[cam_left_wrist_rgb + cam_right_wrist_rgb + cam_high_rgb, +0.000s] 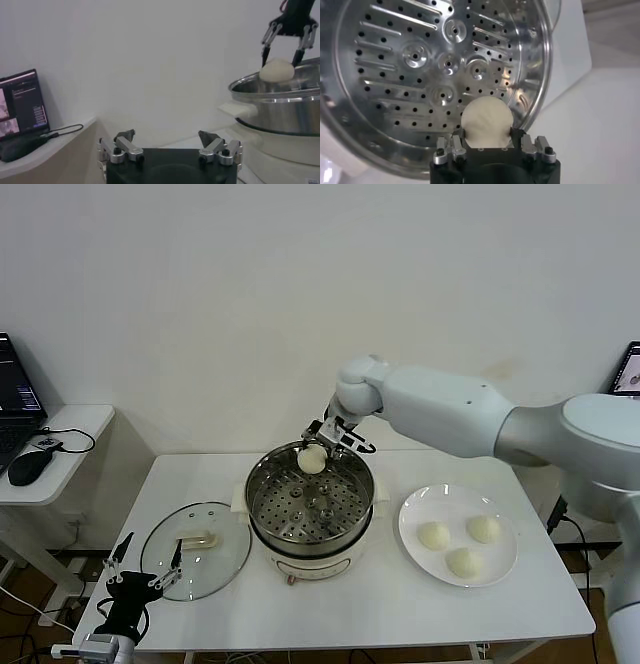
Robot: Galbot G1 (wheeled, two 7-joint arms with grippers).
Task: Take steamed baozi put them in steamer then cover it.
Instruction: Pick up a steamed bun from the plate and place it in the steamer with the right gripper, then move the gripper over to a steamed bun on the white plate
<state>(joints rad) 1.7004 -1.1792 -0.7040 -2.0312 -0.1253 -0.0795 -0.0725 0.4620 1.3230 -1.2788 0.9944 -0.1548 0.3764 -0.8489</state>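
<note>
Head view has the right gripper (pixel 323 446) clamped on one baozi (pixel 312 459), hanging over the far rim of the steamer (pixel 311 509), whose perforated tray holds no buns so far. Right wrist view shows that bun (pixel 486 122) pinched between both fingers, tray holes right behind it. Three more buns (pixel 461 545) sit on the plate (pixel 420 514) just right of the steamer. Cover (pixel 196 549) lies flat on the tabletop (pixel 350 604) to the left, handle up. Left gripper (pixel 143 569) is held raised above the tabletop's near-left edge, jaws spread wide, holding nothing. Off to the left, a side table carries a laptop (pixel 18 394), mouse (pixel 27 468) and cable.
</note>
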